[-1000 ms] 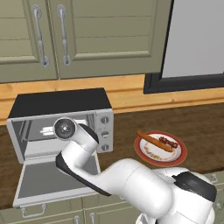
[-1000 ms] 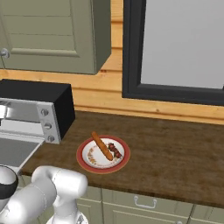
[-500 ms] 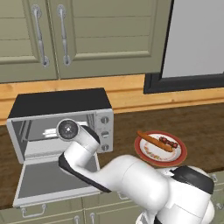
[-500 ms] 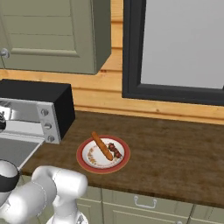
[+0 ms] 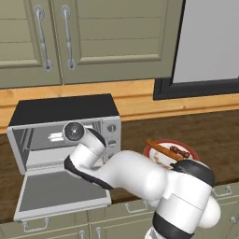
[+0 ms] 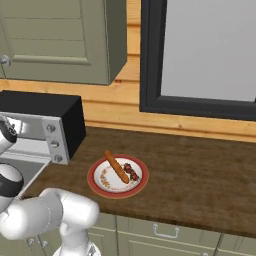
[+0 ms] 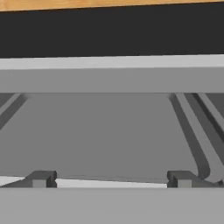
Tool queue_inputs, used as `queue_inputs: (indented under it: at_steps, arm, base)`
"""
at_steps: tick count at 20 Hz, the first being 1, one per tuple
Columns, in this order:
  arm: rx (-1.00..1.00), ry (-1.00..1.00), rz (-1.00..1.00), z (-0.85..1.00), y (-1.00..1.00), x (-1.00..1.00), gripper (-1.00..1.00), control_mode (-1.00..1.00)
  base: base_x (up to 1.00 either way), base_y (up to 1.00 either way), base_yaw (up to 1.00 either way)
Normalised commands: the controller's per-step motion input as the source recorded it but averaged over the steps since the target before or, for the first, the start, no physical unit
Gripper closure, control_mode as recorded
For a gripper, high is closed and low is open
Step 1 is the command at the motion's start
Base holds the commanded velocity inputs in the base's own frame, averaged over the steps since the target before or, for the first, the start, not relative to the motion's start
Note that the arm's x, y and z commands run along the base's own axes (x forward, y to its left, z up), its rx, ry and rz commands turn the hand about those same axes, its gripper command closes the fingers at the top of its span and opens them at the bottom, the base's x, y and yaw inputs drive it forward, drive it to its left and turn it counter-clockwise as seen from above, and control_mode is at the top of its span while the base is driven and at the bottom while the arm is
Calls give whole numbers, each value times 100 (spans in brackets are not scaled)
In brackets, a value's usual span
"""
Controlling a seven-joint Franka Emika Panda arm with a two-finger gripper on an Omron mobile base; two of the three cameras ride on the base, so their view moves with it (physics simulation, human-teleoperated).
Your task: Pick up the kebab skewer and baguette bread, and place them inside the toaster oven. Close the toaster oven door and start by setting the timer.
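The white arm (image 5: 135, 175) rises from the lower right of the left base view, bends at a bulky elbow and reaches up and to the left; a dark band rings the forearm near the wrist; the round wrist cap (image 5: 73, 131) faces the camera; in the right base view the arm (image 6: 45, 212) lies low along the left edge; in the hand view the gripper (image 7: 109, 179) points straight ahead, its two dark fingertips (image 7: 41, 179) standing wide apart with nothing between them.
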Motion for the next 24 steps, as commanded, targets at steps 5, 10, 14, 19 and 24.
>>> queue_inputs:
  at_steps: [5, 10, 14, 19, 24]
  arm:
    - [0, -8, 0, -41, 0, 17, -100, -100]
    - [0, 0, 0, -3, 0, 45, -100, -100]
    - [0, 0, 0, -26, 5, 24, -100, -100]
    - [0, 0, 0, -31, 1, 5, -100, -100]
    - [0, 0, 0, -15, 0, 3, -100, -100]
  base:
    - [0, 0, 0]
    - [0, 0, 0]
    - [0, 0, 0]
    - [0, 0, 0]
    - [0, 0, 0]
